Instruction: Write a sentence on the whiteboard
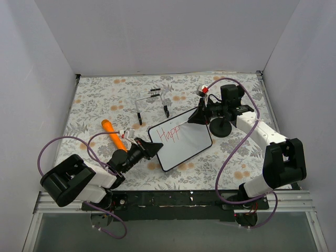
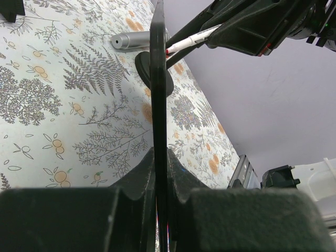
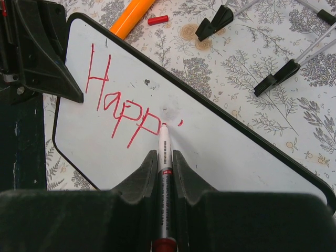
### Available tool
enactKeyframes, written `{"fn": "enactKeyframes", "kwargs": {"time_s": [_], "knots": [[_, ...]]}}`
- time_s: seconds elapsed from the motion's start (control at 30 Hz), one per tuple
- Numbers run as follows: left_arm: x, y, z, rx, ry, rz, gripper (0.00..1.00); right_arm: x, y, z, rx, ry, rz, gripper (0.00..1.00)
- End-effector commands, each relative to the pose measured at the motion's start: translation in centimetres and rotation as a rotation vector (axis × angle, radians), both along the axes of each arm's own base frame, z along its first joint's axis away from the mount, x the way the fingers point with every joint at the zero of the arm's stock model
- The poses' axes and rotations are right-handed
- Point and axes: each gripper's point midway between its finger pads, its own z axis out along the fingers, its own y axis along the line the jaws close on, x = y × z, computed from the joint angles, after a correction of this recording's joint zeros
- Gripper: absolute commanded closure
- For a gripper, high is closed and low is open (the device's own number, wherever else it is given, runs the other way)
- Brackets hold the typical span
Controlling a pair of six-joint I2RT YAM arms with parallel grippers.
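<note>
Whiteboard (image 1: 184, 143) pinched at edge by left tool (image 1: 156, 150) for steadiness; right tool (image 3: 164, 157) clamps marker (image 3: 163, 140), tip at sentence (image 3: 118, 107), "Happ" so far.

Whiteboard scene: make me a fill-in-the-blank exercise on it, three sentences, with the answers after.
1. The letters on the whiteboard read ____.
2. The right gripper holds a marker whose ink is ____.
3. In the top view, the cylinder lying left of the whiteboard is ____ in colour.

Missing words: Happ; red; orange.
</note>
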Motion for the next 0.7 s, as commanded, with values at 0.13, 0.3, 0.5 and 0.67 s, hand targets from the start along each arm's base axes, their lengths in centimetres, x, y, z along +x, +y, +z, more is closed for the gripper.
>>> {"fn": "enactKeyframes", "kwargs": {"time_s": [0.13,0.3,0.5,0.67], "knots": [[-0.6,0.0,3.6,-0.089,-0.127,-0.016,1.0,0.9,-0.3,-0.4,-0.025,-0.024,-0.041,0.99],[-0.6,0.0,3.6,-0.088,-0.128,-0.016,1.0,1.5,-1.1,-0.3,-0.029,-0.024,-0.075,0.99],[-0.6,0.0,3.7,-0.09,-0.13,-0.016,1.0,1.8,-1.6,-0.1,-0.021,-0.02,-0.083,0.99],[-0.6,0.0,3.7,-0.09,-0.131,-0.017,1.0,1.2,-1.4,-0.3,-0.016,-0.006,-0.052,0.99]]}}
